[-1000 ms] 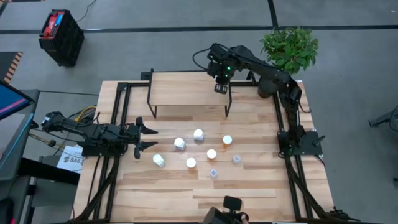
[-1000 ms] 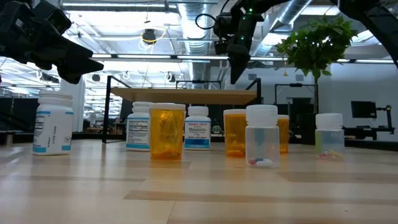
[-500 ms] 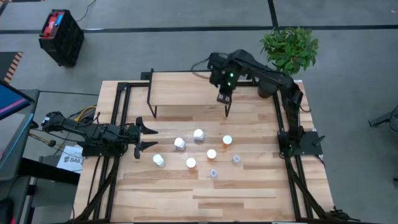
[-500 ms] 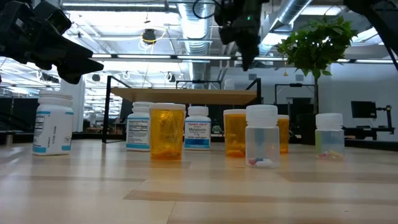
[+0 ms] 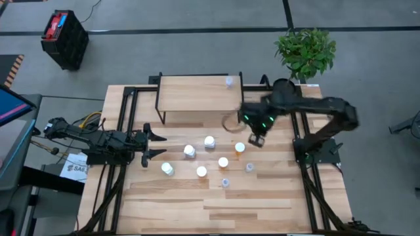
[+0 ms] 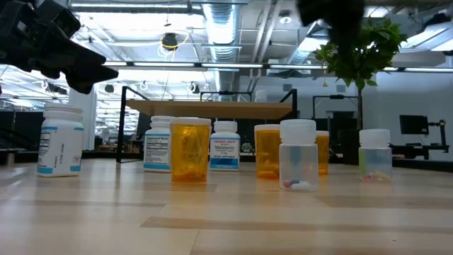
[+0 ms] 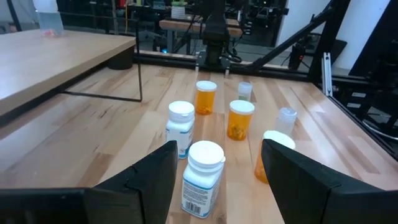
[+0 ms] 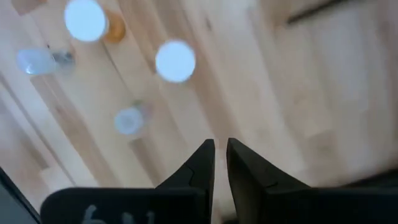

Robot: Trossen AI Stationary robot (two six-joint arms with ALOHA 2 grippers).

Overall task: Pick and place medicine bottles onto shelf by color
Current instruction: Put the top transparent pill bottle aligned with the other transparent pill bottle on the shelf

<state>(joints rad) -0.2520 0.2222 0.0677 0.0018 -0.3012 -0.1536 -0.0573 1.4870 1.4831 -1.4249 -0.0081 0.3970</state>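
The shelf (image 5: pixel 197 93) stands at the table's far side; one clear bottle (image 5: pixel 228 81) stands near its far right corner. Several bottles stand upright on the table before it: white ones (image 5: pixel 189 151) (image 5: pixel 167 168), orange ones with white caps (image 5: pixel 239 147) (image 5: pixel 223 162), clear ones (image 5: pixel 249 168) (image 5: pixel 225 182). My right gripper (image 5: pixel 256 139) is nearly shut and empty, pointing down, just right of the orange bottle (image 8: pixel 87 20). My left gripper (image 5: pixel 154 145) waits open at the table's left, facing the bottles (image 7: pixel 203 177).
A potted plant (image 5: pixel 305 49) stands on the table's far right corner. The shelf's thin black legs (image 5: pixel 159 111) stand beyond the bottles. Bare wood lies along the table's near edge (image 5: pixel 216 213).
My right gripper has left the shelf's right end and swung toward the near edge and to the right, coming over beside the orange bottle at the group's right. A clear bottle now shows on the shelf where the arm had covered it.
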